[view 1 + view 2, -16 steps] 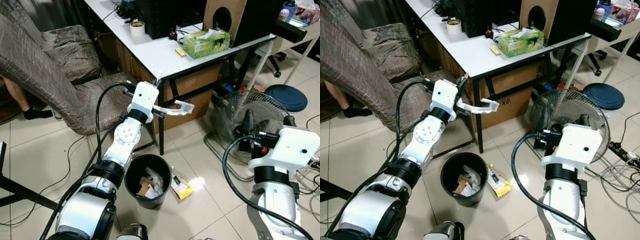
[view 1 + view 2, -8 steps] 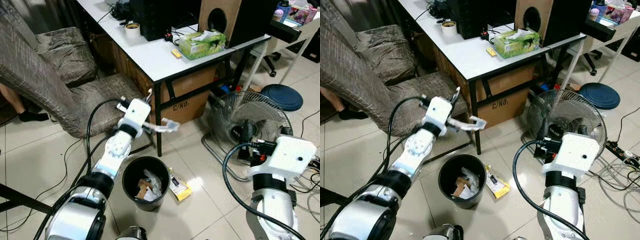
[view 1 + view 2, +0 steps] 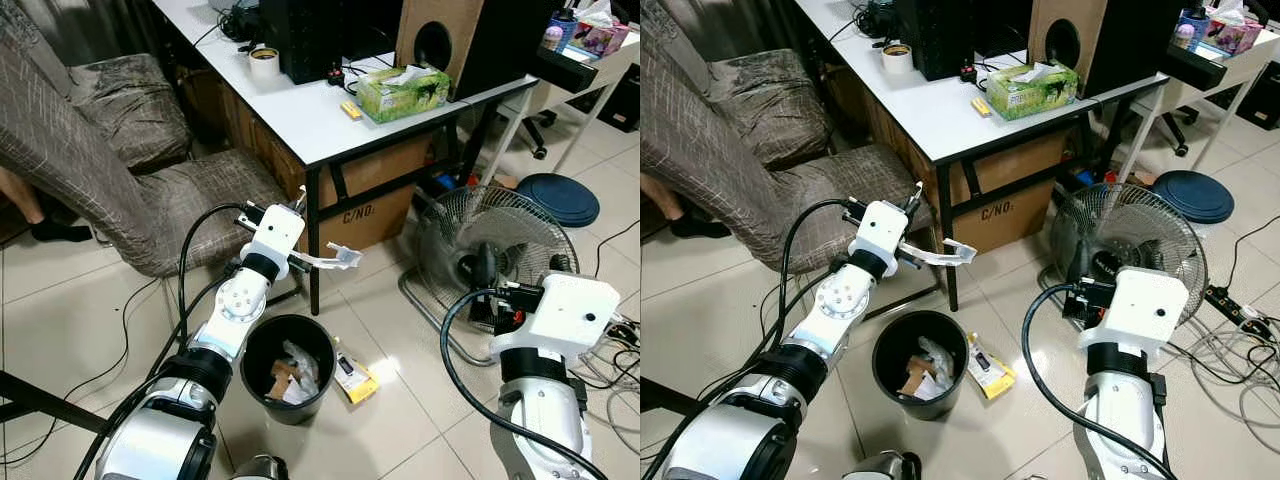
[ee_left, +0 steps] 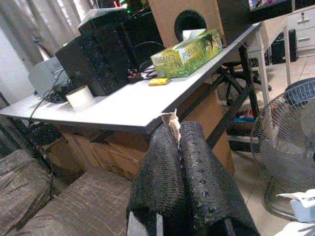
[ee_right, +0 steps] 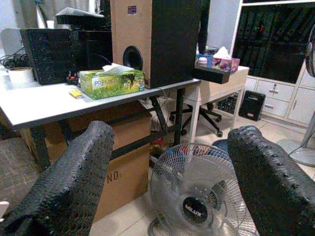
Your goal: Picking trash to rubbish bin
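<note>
Tiled floor by the desk: a small paper scrap (image 4: 173,119) is pinched in the left gripper (image 4: 178,129), best brought over the black rubbish bin (image 3: 289,365) before release; right gripper (image 5: 170,172) is held spread.

Open floor around the bin (image 3: 289,366), hemmed by desk leg (image 3: 314,250), fan (image 3: 492,262), armchair (image 3: 110,170).
</note>
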{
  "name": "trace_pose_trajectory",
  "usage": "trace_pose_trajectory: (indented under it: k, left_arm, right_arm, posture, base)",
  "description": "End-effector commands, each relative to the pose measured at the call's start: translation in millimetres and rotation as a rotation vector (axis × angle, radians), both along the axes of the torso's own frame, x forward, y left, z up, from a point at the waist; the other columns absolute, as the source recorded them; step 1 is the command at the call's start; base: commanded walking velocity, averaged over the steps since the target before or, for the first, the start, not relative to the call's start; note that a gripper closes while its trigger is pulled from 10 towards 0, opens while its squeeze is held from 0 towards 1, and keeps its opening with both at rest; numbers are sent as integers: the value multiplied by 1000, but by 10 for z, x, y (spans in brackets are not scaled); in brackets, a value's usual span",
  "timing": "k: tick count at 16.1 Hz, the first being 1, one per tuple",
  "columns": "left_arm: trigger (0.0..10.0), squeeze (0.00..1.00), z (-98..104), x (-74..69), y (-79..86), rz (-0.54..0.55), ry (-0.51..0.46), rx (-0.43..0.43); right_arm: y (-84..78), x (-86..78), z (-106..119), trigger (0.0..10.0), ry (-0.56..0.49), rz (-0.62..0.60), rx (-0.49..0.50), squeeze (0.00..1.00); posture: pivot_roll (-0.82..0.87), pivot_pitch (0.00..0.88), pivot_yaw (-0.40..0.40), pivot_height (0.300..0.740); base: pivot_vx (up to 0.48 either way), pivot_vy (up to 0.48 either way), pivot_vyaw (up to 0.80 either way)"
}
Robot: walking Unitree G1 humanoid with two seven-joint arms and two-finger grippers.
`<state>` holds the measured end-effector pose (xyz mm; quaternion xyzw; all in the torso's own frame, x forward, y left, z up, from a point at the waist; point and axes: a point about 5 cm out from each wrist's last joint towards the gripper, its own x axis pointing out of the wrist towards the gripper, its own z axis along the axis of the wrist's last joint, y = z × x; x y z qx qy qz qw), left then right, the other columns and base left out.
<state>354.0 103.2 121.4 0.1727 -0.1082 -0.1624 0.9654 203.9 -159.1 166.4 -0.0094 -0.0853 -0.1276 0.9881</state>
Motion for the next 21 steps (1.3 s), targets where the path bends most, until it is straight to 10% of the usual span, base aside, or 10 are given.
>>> trace_pose_trajectory:
  k: [1,12,21]
  left_arm:
    - [10000,0,-26,1,-5,1,22,-7]
    - [10000,0,-60,-9,-49,-21,37,16]
    - [10000,0,-156,-97,-236,-165,103,11]
  right_arm:
    - [-6,3,-2,10000,-3,-2,0,0]
    - [30,8,-41,10000,9,4,-12,0]
    - [-21,-85,-121,10000,39,-49,31,0]
  posture:
    - [27,99,23,740]
    - [25,97,28,740]
    - [7,116,51,740]
  base:
    - [0,0,0]
    - [0,0,681]
    - [0,0,0]
